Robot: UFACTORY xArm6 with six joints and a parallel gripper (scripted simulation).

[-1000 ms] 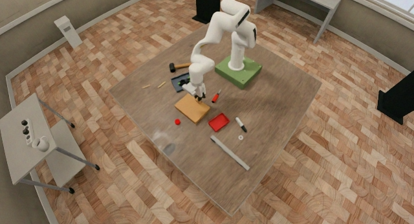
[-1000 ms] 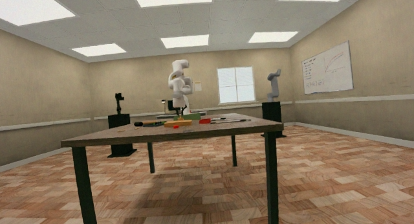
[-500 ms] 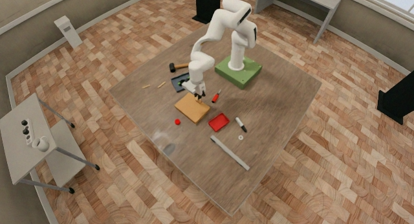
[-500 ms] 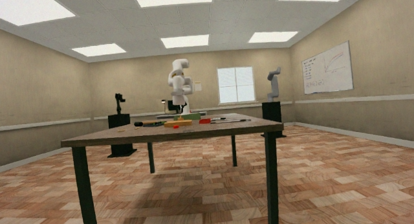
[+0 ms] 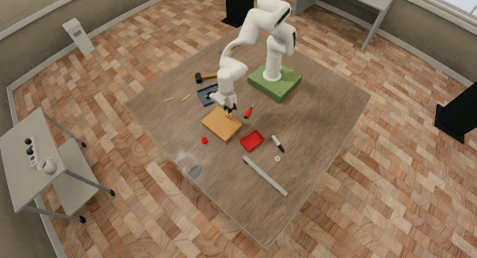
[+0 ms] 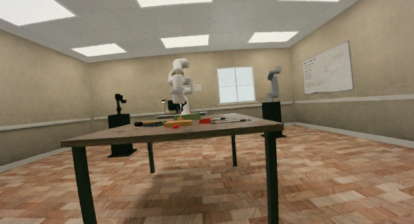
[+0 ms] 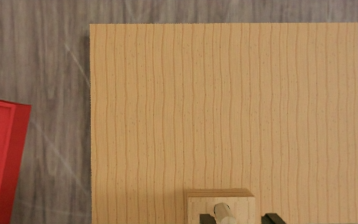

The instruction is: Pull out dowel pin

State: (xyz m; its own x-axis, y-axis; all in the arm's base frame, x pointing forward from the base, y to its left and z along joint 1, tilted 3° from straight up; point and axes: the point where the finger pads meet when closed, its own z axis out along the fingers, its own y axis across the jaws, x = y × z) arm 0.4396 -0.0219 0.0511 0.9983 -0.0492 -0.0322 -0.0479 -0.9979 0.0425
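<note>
A tan bench board lies mid-table and fills the wrist view. The small wooden block sits flat at the board's edge nearest the arm, hole up, with the pale dowel pin standing in the hole. My gripper hovers just above the block. Its dark fingertips stand either side of the pin, partly open, with a gap on the right side. Nothing is held. The bench stop is not in sight. A red-handled screwdriver lies on the table beside the board.
A red tray lies right of the board and shows in the wrist view. Also on the table are a red cap, marker, white washer, grey bar, mallet, dark tray and two wooden sticks.
</note>
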